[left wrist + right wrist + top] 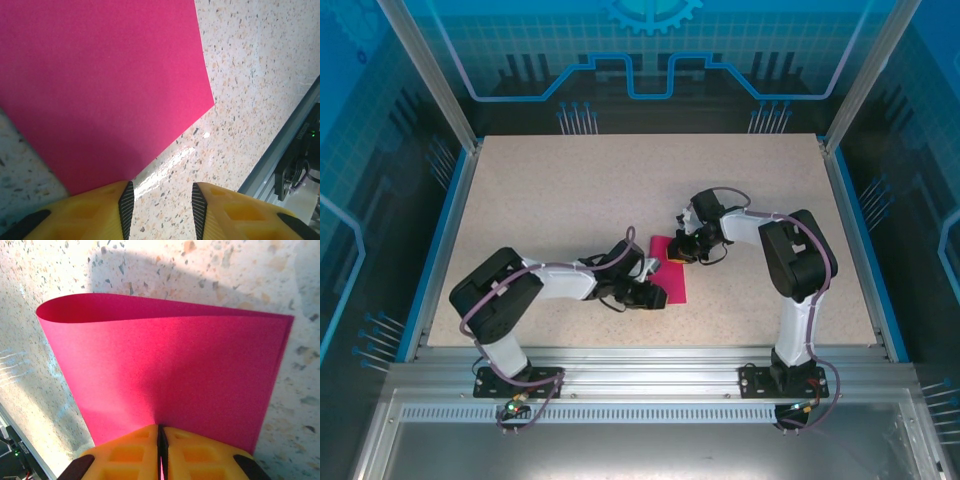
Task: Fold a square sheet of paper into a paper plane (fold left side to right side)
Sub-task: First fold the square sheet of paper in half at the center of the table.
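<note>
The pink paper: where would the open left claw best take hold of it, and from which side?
Probably the paper corner just ahead of the left gripper, coming in low over the bare table: it lies flat there, so only its thin edge offers a pinch. The right gripper presses down on top of the paper.

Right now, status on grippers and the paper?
Right gripper shut on the square sheet of paper, bent over in a loose curl. Left gripper open at its corner, not gripping. Nothing seen in the way.

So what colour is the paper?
The paper is plain magenta-pink, clearest in the right wrist view.
</note>
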Motion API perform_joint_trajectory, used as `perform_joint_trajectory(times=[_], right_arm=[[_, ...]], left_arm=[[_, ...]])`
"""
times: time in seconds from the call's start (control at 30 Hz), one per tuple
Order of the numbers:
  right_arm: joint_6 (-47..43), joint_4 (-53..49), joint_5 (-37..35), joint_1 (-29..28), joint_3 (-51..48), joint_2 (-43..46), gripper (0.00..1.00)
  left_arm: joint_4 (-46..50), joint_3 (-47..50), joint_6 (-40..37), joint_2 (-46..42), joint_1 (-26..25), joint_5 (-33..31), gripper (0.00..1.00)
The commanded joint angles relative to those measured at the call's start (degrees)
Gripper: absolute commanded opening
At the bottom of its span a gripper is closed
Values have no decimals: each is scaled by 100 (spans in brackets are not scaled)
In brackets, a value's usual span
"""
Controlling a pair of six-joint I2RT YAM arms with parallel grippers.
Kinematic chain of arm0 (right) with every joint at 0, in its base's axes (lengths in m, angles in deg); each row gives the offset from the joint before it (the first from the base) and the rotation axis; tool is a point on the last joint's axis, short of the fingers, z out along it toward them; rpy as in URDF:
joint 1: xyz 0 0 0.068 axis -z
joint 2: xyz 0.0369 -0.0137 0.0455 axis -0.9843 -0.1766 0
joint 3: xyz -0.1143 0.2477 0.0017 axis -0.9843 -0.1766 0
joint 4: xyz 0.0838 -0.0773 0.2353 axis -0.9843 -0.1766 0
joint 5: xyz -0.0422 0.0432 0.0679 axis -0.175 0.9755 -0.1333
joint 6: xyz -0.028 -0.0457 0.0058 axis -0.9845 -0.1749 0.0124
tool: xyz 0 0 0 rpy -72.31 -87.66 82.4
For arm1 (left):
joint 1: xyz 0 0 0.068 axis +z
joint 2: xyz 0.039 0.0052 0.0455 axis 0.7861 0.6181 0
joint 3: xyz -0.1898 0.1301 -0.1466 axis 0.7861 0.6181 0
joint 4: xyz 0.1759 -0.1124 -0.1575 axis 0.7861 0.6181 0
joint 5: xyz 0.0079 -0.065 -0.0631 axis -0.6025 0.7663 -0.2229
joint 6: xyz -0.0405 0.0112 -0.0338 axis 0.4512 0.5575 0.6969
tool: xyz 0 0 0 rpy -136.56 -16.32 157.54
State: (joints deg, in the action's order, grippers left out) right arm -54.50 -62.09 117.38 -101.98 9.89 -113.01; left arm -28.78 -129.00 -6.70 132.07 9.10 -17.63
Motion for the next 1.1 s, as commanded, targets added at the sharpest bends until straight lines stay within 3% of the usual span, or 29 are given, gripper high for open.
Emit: perform_joint_trajectory(times=[0.0,0.27,0.4,0.67,1.07], right_arm=[[75,-459,-596,-90,-210,-493,11],[53,-427,-560,-90,-237,-458,11],[47,-418,-551,-96,-241,-457,11],[36,-401,-510,-118,-236,-442,11],[-107,-108,-132,-123,-187,65,13]], left_arm=[[263,259,208,-144,-91,142,41],[886,-593,-123,-740,272,153,44],[932,-985,-214,-284,521,206,44],[697,-1545,-222,721,540,297,43],[778,-1415,-196,1127,541,198,43]])
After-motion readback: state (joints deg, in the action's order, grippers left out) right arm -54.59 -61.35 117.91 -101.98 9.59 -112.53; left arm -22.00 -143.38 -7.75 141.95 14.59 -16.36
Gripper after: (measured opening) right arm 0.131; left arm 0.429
